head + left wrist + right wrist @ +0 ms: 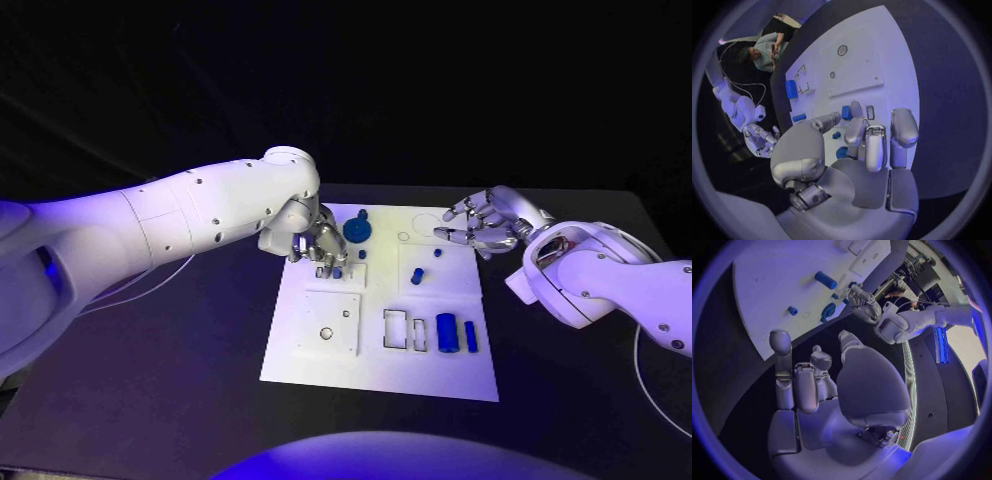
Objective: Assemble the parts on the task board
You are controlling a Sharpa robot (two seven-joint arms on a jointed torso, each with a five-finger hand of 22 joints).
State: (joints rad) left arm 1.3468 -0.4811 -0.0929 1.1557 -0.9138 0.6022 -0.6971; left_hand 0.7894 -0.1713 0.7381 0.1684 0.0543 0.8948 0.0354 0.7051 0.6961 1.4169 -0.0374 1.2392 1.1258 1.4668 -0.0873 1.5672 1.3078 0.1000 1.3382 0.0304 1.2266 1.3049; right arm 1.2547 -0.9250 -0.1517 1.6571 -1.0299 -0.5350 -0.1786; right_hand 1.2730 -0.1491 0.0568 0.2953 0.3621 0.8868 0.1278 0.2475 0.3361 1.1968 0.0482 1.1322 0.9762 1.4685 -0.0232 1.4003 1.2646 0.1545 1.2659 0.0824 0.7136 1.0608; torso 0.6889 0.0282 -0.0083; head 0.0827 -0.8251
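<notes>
On the task board (378,370), blue parts (446,331) fill slots.

black table (173,390), white cable (137,285)

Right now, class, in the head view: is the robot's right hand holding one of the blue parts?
No. The right hand hovers off the task board's far right corner with its fingers curled on nothing.

We can read no text, label, brand, number or sign anywhere here. The board (433,372) carries only outlined shapes and cut-outs, not writing, and the blue parts (447,330) on it are unmarked.
</notes>
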